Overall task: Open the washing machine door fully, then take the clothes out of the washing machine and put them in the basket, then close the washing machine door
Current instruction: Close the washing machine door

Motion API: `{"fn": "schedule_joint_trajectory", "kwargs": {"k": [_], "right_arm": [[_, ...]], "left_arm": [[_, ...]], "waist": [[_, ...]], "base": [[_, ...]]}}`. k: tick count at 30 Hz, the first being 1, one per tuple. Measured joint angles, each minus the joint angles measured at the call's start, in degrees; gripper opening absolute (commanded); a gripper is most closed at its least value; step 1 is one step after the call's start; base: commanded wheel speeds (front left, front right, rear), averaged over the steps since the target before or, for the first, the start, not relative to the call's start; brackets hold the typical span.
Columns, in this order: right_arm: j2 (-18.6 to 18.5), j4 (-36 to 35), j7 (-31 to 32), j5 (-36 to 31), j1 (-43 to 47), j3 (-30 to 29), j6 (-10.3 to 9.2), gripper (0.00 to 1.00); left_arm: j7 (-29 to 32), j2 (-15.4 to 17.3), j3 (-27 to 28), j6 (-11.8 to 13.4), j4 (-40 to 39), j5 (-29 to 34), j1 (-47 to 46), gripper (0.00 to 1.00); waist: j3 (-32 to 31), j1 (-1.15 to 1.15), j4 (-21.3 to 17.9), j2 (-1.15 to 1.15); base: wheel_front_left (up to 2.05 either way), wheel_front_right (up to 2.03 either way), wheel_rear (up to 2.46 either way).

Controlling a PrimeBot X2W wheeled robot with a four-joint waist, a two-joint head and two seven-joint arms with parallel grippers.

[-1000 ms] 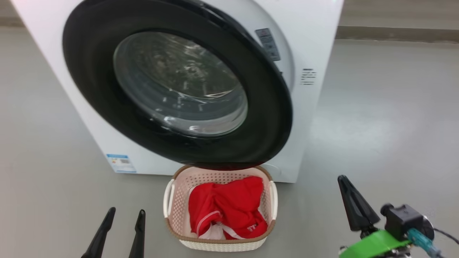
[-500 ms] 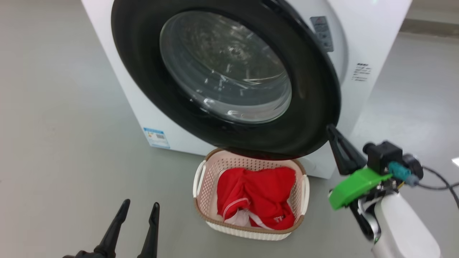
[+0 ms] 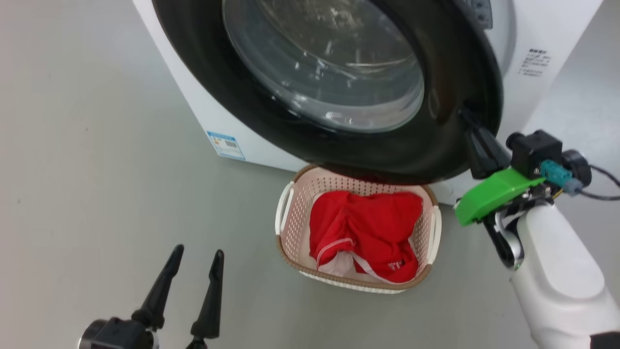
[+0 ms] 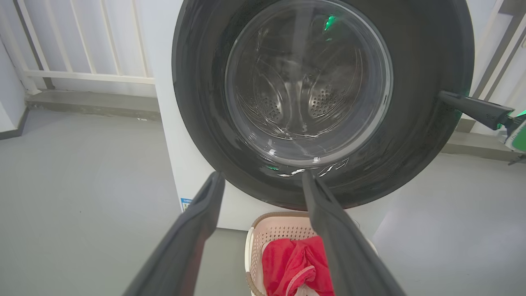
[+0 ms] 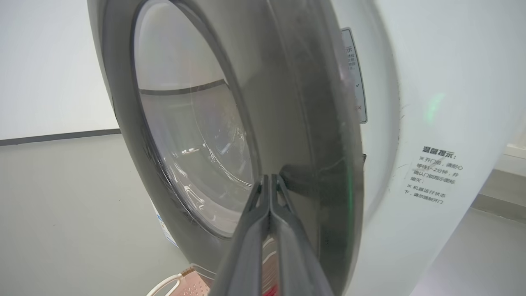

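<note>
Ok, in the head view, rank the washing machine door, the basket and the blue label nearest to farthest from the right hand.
1. washing machine door: the right hand is at its right rim.
2. basket: on the floor below the door.
3. blue label: far left, low on the washing machine.

Spread left pincer (image 4: 262, 176) faces washing machine door (image 4: 308, 82) above basket (image 4: 271, 218).
</note>
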Motion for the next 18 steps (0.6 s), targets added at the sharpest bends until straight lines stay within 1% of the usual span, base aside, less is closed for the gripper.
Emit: {"fn": "schedule_joint_trajectory", "kwargs": {"k": [8,14,18], "right_arm": [[-0.16,4.39,-1.43,-0.54,-5.63,-0.93,0.16,0.00],[-1.11,7.47,-1.94,-0.66,-10.05,-2.48,0.16,0.00],[-2.61,9.66,-2.01,-0.32,-13.83,-3.07,0.19,0.00]], "left_arm": [[0.00,-0.18,-0.52,0.00,-0.07,-1.13,-2.10,1.00],[0.00,-0.34,-1.33,0.00,-0.02,-1.94,-3.09,1.00],[0.00,-0.40,-2.10,0.00,0.37,-3.46,-3.74,1.00]], "waist": [[3.38,0.00,0.36,0.00],[5.24,0.00,0.81,0.00],[6.36,0.00,1.34,0.00]], "base": [[0.00,0.00,0.00],[0.00,0.00,0.00],[0.00,0.00,0.00]]}}
